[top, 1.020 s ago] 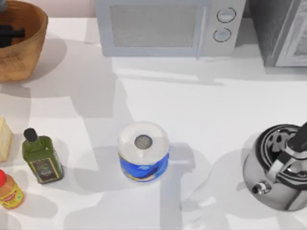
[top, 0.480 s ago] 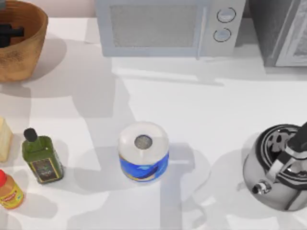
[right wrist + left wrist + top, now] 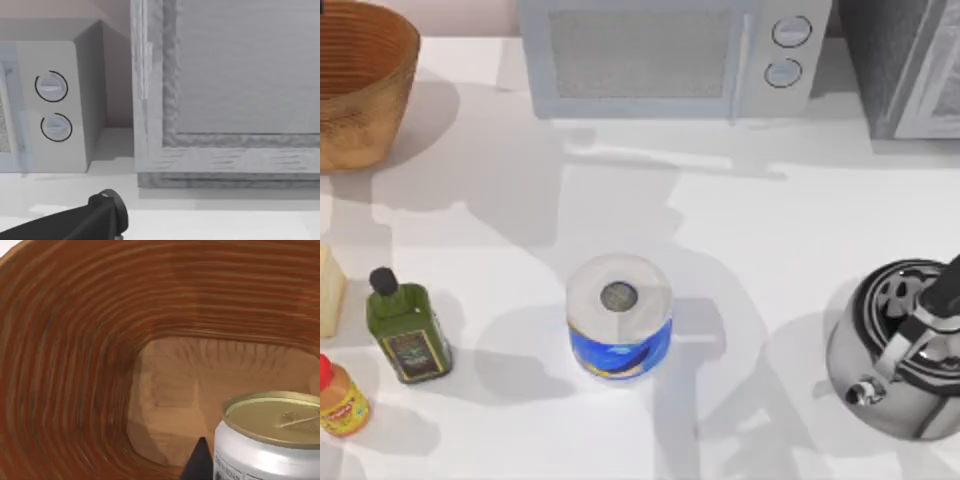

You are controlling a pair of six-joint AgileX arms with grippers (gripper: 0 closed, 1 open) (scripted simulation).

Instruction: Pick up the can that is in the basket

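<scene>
The left gripper's fingertip (image 3: 199,462) is showing as 1 dark point just beside the can (image 3: 270,437), and I cannot tell how far it is spread. The can is above the basket's floor, showing a dull gold top and silvery wall.

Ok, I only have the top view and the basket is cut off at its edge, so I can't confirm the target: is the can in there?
Observer: The left wrist view shows the can above the basket's floor, gold top up.
Operator: Is the left gripper close to it?
Observer: The left gripper's fingertip, dark and pointed, sits right beside the can's silver side. I cannot tell whether it touches.
</scene>
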